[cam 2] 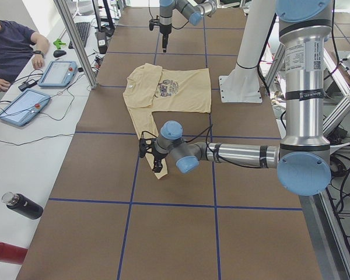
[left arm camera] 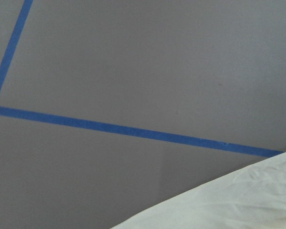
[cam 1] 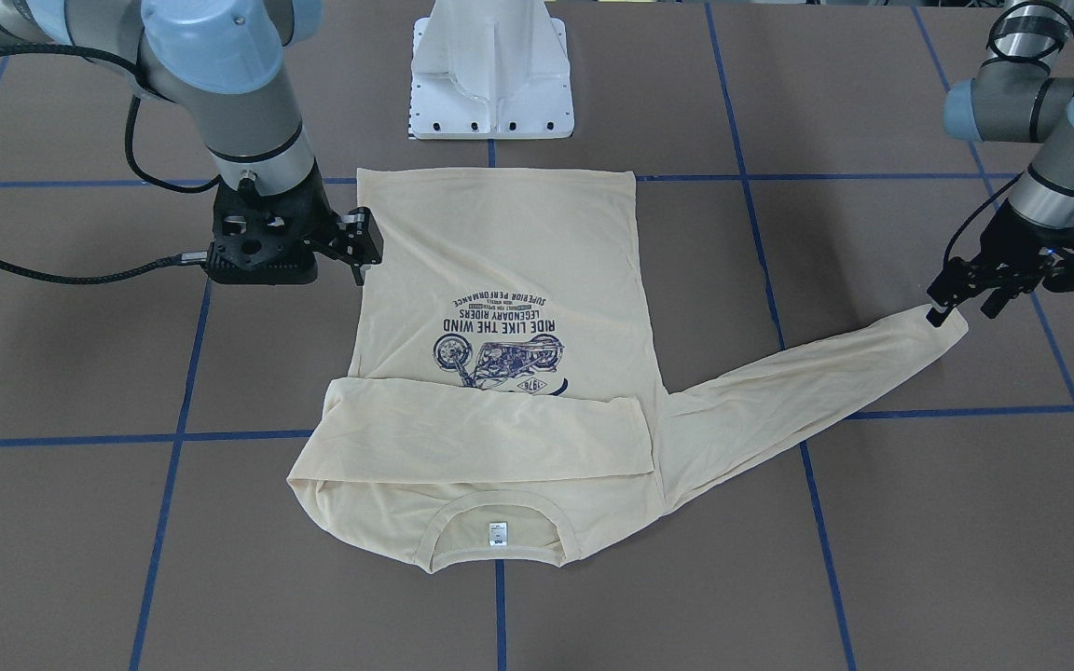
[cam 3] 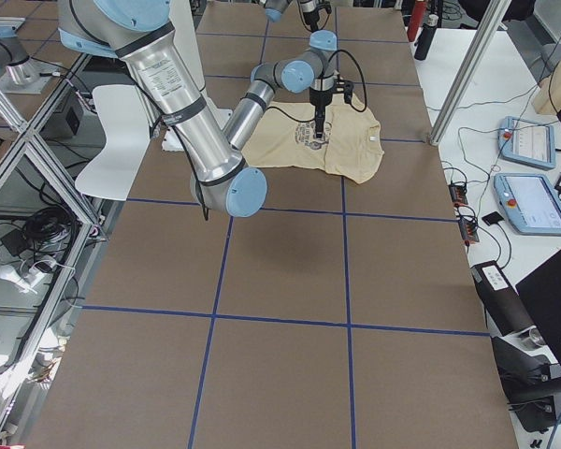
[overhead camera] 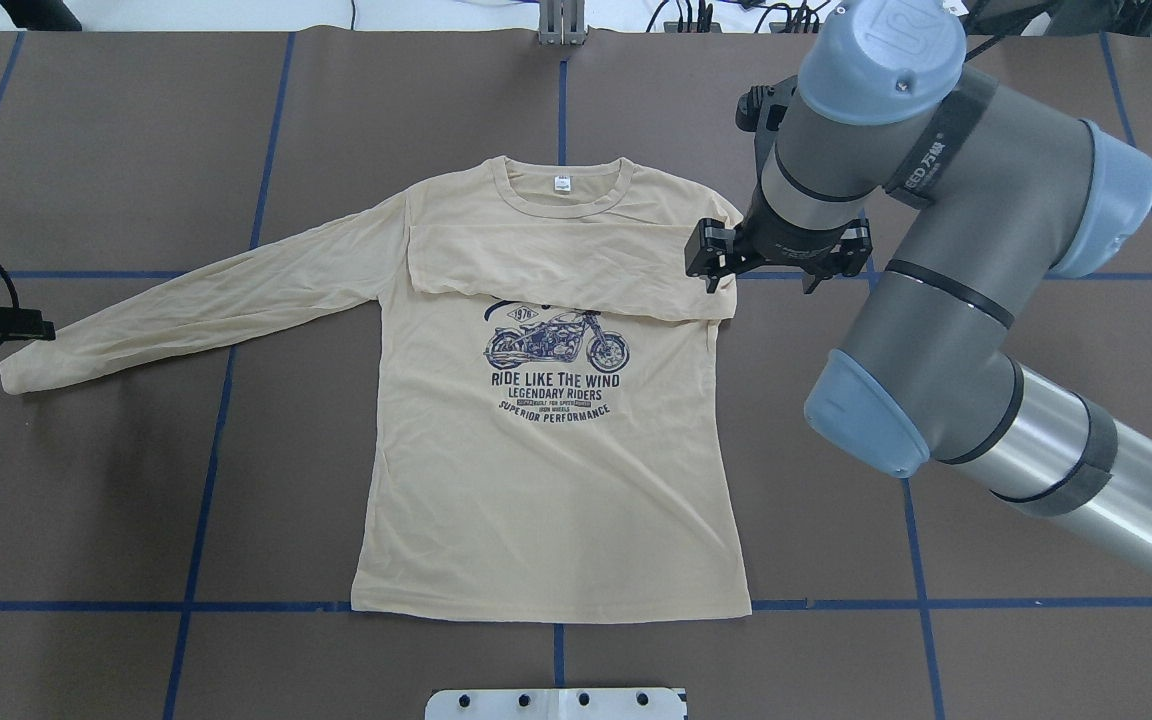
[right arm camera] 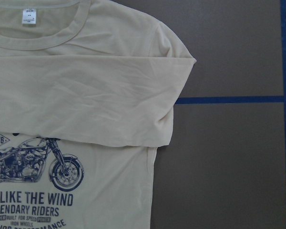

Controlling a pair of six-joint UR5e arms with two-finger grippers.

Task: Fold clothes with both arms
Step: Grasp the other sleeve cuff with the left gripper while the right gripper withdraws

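Note:
The cream-yellow long-sleeved T-shirt (overhead camera: 546, 480) lies flat, print up, neck label (overhead camera: 562, 184) at the far edge. One sleeve (overhead camera: 556, 268) is folded across the chest. The other sleeve (overhead camera: 196, 305) stretches out flat to my left. My right gripper (overhead camera: 776, 268) hovers open and empty over the folded shoulder; it also shows in the front view (cam 1: 299, 266). My left gripper (cam 1: 961, 309) is open, its fingertips at the cuff (cam 1: 952, 326) of the outstretched sleeve. The left wrist view shows only table and a cloth edge (left arm camera: 229, 205). The right wrist view shows the fold (right arm camera: 171, 95) and no fingers.
The white pedestal base (cam 1: 492, 75) stands just behind the shirt's hem. Blue tape lines (overhead camera: 916, 603) cross the brown table. Control tablets (cam 2: 58, 73), a seated person (cam 2: 11, 46), bottles (cam 2: 23, 205) and a metal post (cam 2: 76, 41) lie along the operators' side.

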